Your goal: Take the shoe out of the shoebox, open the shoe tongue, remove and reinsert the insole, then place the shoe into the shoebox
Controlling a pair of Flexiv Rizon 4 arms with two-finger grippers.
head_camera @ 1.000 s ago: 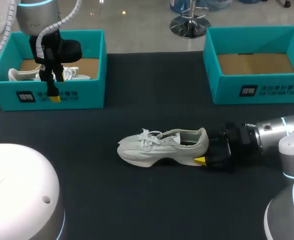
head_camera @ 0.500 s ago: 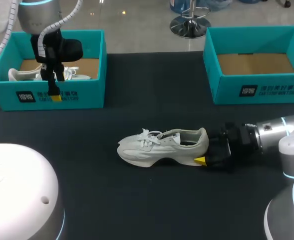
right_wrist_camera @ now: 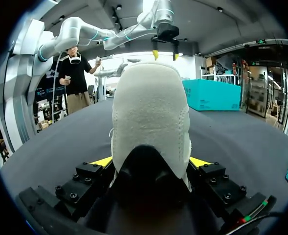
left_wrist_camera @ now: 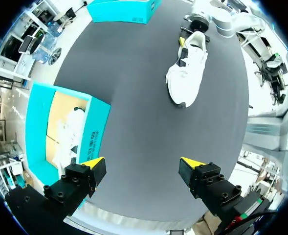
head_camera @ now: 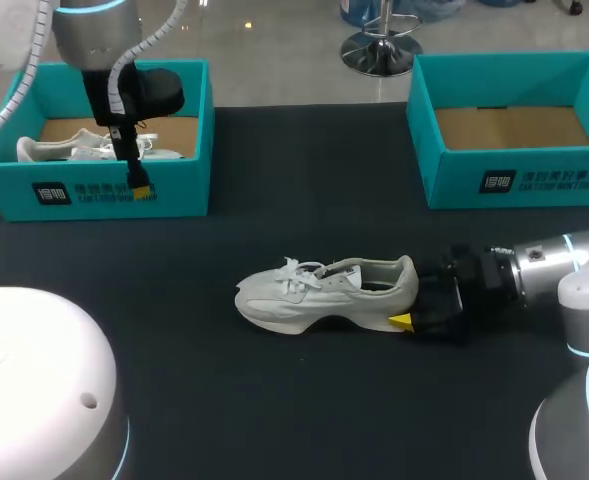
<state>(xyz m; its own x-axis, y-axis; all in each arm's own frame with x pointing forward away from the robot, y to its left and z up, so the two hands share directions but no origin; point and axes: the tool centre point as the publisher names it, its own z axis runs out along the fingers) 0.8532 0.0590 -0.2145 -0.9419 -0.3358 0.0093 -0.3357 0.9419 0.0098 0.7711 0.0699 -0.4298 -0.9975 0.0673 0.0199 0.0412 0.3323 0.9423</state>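
Observation:
A white shoe (head_camera: 324, 295) lies on its sole in the middle of the black table, toe pointing left. My right gripper (head_camera: 414, 310) is shut on its heel; in the right wrist view the heel (right_wrist_camera: 151, 112) fills the gap between both fingers. My left gripper (head_camera: 134, 178) hangs open and empty over the front wall of the left teal shoebox (head_camera: 114, 200). From the left wrist view the shoe (left_wrist_camera: 188, 68) lies far ahead of that open gripper (left_wrist_camera: 143, 166), and the left shoebox (left_wrist_camera: 95, 132) is beside one finger.
A second white shoe (head_camera: 74, 147) lies inside the left shoebox. At the back right stands another teal shoebox (head_camera: 514, 180) showing only its brown cardboard floor. Bare black table lies between the boxes and in front of the shoe.
My left arm has shifted to the right along the left shoebox's front wall, its gripper still open. The shoe and the right arm have stayed put.

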